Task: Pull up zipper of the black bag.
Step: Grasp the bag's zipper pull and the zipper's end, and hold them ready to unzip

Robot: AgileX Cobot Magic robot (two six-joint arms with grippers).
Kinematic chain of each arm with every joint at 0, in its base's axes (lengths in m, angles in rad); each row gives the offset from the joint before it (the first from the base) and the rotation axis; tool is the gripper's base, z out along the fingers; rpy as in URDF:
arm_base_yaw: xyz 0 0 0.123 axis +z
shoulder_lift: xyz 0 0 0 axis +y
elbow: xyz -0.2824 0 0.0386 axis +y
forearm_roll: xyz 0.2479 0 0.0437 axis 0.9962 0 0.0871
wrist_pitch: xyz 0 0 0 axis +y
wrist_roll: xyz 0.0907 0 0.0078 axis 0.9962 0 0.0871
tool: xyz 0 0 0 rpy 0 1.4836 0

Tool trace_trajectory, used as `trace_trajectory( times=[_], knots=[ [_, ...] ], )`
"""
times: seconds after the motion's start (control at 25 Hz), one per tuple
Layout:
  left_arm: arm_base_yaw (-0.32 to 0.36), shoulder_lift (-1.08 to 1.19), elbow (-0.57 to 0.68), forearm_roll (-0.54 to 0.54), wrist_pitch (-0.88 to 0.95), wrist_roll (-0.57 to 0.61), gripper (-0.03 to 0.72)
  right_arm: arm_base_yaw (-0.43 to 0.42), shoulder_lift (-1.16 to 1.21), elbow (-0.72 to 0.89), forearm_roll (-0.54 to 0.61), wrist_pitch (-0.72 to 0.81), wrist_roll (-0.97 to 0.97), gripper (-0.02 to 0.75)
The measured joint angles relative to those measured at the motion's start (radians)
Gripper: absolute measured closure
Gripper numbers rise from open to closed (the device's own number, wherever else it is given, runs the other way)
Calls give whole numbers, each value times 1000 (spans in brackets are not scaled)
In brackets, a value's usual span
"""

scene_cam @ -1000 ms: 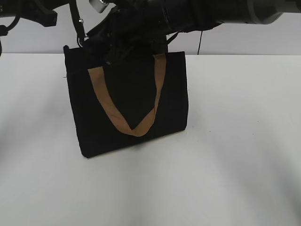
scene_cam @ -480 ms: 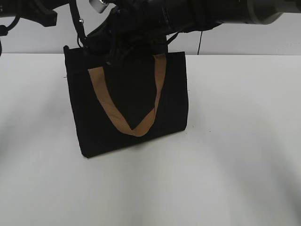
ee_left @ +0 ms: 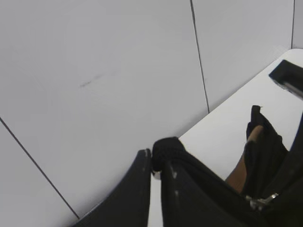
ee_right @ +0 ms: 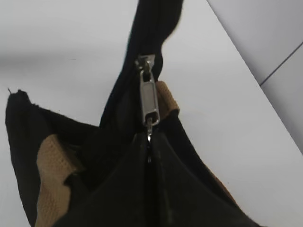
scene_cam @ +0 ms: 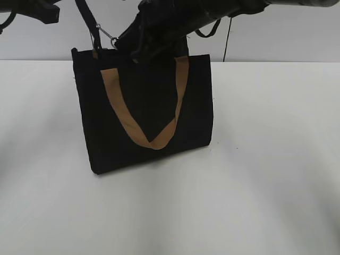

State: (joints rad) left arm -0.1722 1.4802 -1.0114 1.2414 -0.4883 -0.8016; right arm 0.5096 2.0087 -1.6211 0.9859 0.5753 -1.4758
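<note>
The black bag [scene_cam: 149, 106] stands upright on the white table, one tan handle [scene_cam: 143, 135] hanging down its front. The silver zipper [scene_cam: 110, 36] sits near the left end of the bag's top. My right gripper [scene_cam: 130, 47] reaches across and is shut on the zipper's pull tab; in the right wrist view the zipper [ee_right: 148, 97] hangs on the black track just beyond my right gripper [ee_right: 149, 137]. My left gripper [ee_left: 155, 158] is shut on the black fabric end of the zip track [ee_left: 166, 147], held above the bag [ee_left: 265, 151]. This strip [scene_cam: 87, 24] rises to the top left.
The white table [scene_cam: 265, 159] spreads around the bag. A grey panelled wall [ee_left: 118, 71] stands close behind. Both dark arms cross above the bag, the right one [scene_cam: 186, 16] over its top edge.
Both arms have stayed at about the same height. My right gripper has moved slightly rightward along the top, so the silver slider now shows near the bag's left corner. The bag's top stands slightly higher.
</note>
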Motion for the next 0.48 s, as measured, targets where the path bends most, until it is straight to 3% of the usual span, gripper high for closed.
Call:
trace_trajectory(
  times=[0.12, 0.48],
  knots=[
    [0, -7, 0, 4, 5, -23, 669, 0, -19, 0, -100, 10, 103, 752],
    [-1, -30, 0, 31, 49, -67, 669, 0, -59, 0, -212, 53, 234, 752]
  ],
)
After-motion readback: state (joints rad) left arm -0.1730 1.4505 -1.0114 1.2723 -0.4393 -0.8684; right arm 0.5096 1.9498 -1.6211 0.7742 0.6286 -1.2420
